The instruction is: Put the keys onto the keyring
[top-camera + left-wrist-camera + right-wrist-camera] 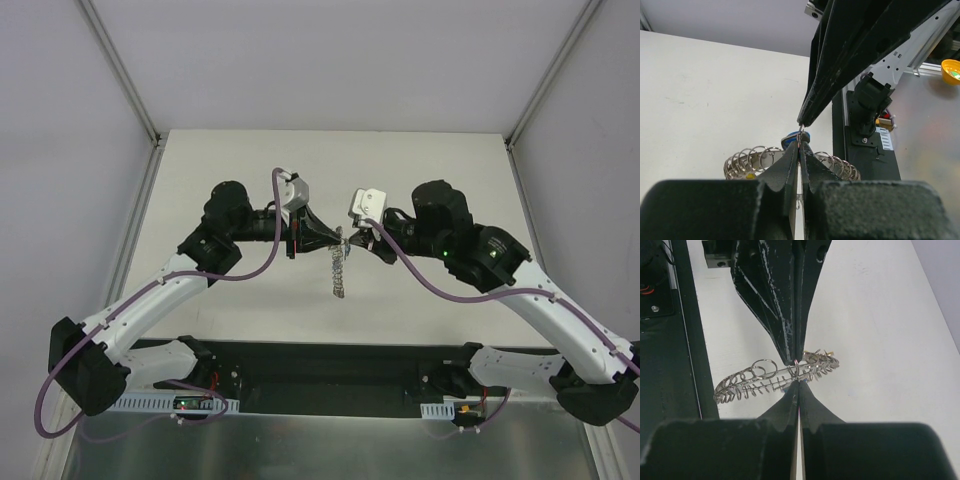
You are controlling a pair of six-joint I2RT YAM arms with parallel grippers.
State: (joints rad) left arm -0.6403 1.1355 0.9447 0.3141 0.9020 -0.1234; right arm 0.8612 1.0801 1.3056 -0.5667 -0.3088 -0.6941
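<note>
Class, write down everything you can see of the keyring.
The keyring is a large, thin ring of silvery metal, its rim crowded with small wire loops that give it a toothed outline. Seen nearly edge-on, it appears as a flattened oval. The left end effector and right end effector, both shut, pinch it tip to tip at one spot on the rim. A blue key head sits beside that spot. The ring hangs clear of the table.

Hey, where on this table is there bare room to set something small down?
Crowded middle: left hand and right hand meet tip to tip on the keyring. Widest bare patch: the far strip of table between them and the back wall. A smaller one lies between the keyring and the black base rail.
</note>
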